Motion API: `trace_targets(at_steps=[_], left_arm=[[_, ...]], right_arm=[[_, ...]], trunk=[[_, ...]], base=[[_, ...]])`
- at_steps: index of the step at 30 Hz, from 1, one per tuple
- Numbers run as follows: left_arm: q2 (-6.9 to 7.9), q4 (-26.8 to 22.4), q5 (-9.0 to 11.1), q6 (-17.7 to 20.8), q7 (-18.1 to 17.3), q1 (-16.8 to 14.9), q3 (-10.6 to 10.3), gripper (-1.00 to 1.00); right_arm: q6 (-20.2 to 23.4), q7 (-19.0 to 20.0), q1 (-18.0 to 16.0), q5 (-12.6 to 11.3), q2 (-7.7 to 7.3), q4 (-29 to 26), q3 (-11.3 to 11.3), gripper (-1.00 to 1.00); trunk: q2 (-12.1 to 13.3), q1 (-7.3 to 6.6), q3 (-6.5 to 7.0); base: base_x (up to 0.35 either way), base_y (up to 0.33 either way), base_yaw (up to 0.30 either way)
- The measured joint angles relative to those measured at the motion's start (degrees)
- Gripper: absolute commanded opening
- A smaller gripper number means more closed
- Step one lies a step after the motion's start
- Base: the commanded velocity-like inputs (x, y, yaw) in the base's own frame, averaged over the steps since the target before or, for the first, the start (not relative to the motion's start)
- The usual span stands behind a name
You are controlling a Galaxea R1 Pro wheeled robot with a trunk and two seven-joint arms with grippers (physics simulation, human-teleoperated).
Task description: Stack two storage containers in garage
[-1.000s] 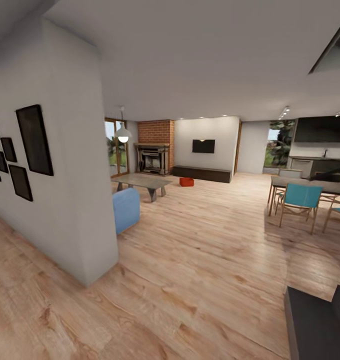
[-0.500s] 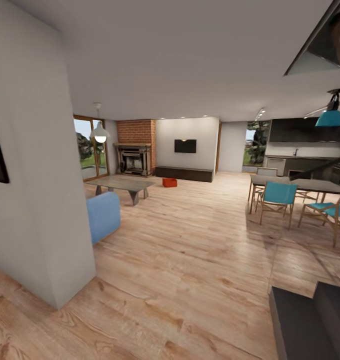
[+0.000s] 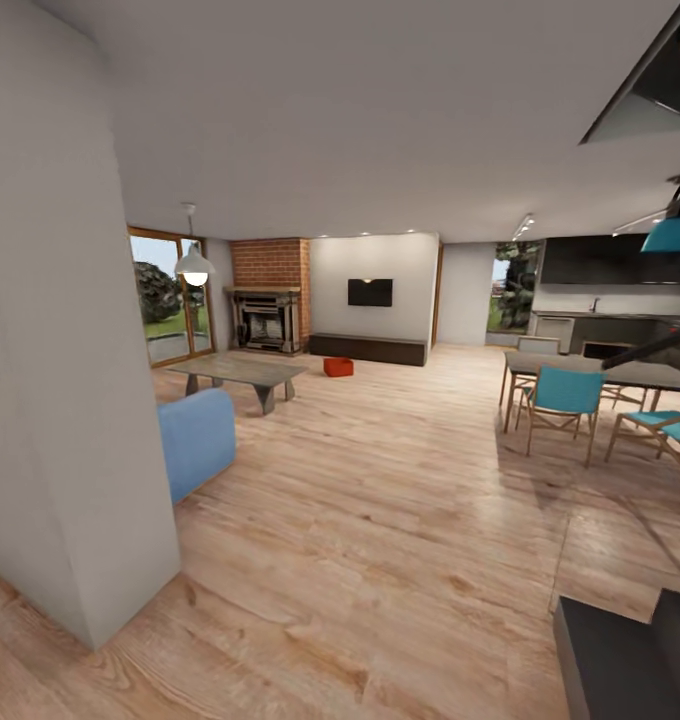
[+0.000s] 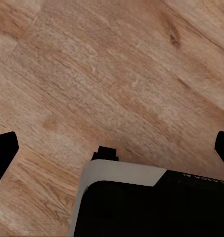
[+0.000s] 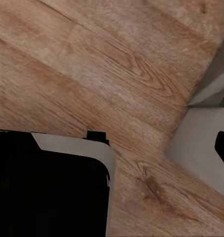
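One orange-red storage container (image 3: pixel 338 367) sits far ahead on the light wood planks of the living room, just in front of the long dark bench (image 3: pixel 368 348) under the black TV (image 3: pixel 370 292). The brick fireplace (image 3: pixel 270 305) stands to its left. The garage and its floor are out of view. In the left wrist view my left gripper (image 4: pixel 112 150) hangs open over wood planks, its black fingertips (image 4: pixel 3 153) far apart and holding nothing. In the right wrist view my right gripper (image 5: pixel 112 148) is also spread over planks, above my dark base, with one fingertip (image 5: pixel 223 146) at the frame's edge.
A white wall corner (image 3: pixel 90 420) stands close at my left. Beyond it are a blue seat (image 3: pixel 195 438) and a low grey coffee table (image 3: pixel 238 373). A dining table with teal chairs (image 3: pixel 565 395) stands at the right. A dark block (image 3: pixel 620 660) lies low at the right.
The whole head view has shifted as the camera moved forward past the wall corner; the framed pictures have slid out at the left. The container has stayed in place.
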Motion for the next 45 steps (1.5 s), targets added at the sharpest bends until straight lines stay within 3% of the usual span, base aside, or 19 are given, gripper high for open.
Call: trace_targets(at_steps=[45], left_arm=[[0.00,0.00,-0.06,0.00,-0.04,0.00,0.00,1.00]], right_arm=[[-0.08,0.00,0.00,0.00,-0.09,0.00,-0.01,1.00]], trunk=[[0.00,0.00,0.00]], base=[[0.324,0.000,0.000]])
